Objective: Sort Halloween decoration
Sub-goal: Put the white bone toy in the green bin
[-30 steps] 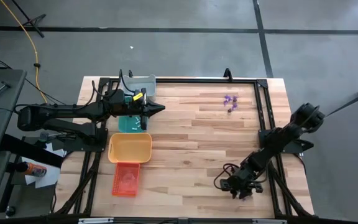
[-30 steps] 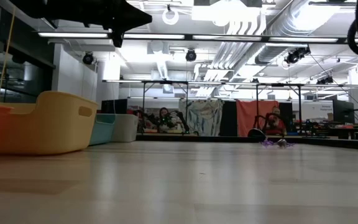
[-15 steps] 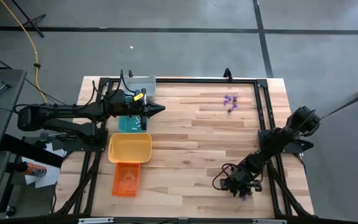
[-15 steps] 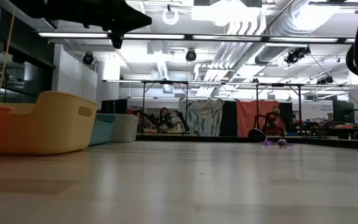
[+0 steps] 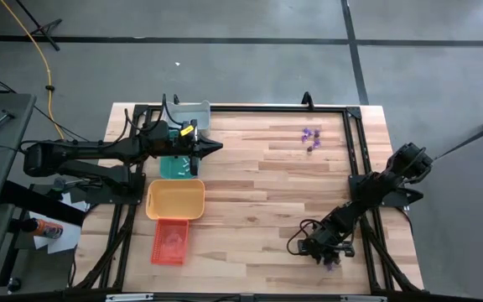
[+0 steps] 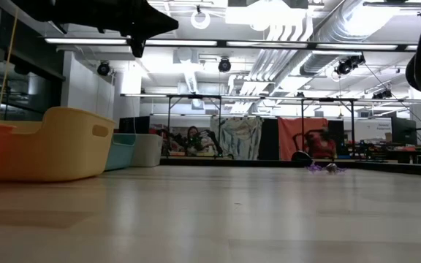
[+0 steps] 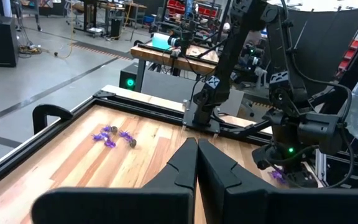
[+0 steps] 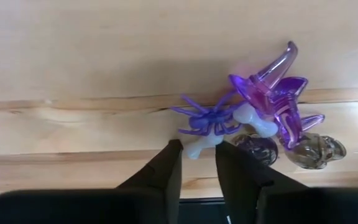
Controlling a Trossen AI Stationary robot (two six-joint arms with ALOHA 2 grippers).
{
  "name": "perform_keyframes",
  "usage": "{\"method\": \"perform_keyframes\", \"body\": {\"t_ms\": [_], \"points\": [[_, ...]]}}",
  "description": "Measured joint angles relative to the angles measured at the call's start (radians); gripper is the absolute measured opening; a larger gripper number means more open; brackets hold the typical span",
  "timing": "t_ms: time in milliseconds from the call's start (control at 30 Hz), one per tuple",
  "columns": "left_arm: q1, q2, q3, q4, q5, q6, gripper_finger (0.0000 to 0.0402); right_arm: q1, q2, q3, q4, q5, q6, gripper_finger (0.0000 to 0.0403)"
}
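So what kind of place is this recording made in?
Probably a robotics lab or workshop hall: bare grey concrete floor around the pale wooden slatted table, exposed silver ceiling ducts, and more dark-framed workbenches behind.

The high view looks straight down on the whole pale wooden plank table (image 5: 258,193). The low view sits at tabletop height, facing level across it into the room. The left wrist view looks far along the table; the right wrist view hangs close above it. All four share the tabletop.
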Motion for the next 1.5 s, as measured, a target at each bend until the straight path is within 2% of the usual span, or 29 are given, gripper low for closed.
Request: {"method": "perform_keyframes", "body": {"t_ms": [267, 400, 633, 833, 900, 1033, 1133, 1267, 1367, 1500], "points": [[0.0, 0.0, 0.0, -0.007, 0.0, 0.0, 0.0, 0.0, -0.001, -0.001, -0.007, -0.002, -0.02, 0.0008], [0.0, 0.0, 0.0, -0.019, 0.0, 0.0, 0.0, 0.0, -0.001, -0.002, 0.0, -0.003, -0.03, 0.001], [0.0, 0.0, 0.0, -0.02, 0.0, 0.002, 0.0, 0.003, -0.02, 0.036, -0.004, -0.011, -0.156, 0.0003], [0.009, 0.0, 0.0, -0.019, 0.0, 0.001, 0.0, -0.029, -0.132, 0.055, 0.003, 0.099, -0.299, 0.0001], [0.018, 0.0, 0.0, -0.016, 0.0, 0.001, 0.0, -0.057, -0.192, 0.056, 0.009, 0.164, -0.404, 0.0001], [0.035, 0.0, 0.0, -0.012, 0.0, -0.005, 0.0, -0.167, -0.305, 0.057, 0.01, 0.251, -0.73, 0.0001], [0.047, 0.0, 0.0, -0.01, 0.0, -0.043, 0.0, -0.293, -0.352, 0.058, 0.004, 0.264, -0.974, 0.0001], [0.049, 0.0, 0.0, -0.005, 0.0, -0.088, 0.0, -0.5, -0.346, 0.058, 0.009, 0.264, -1.277, 0.0001], [0.049, 0.0, 0.0, -0.002, 0.001, -0.14, 0.0, -0.652, -0.305, 0.058, 0.086, 0.264, -1.563, 0.0001], [0.049, 0.0, 0.0, 0.01, 0.016, -0.221, 0.0, -0.811, -0.225, 0.058, 0.423, 0.253, -1.922, 0.0]]}}
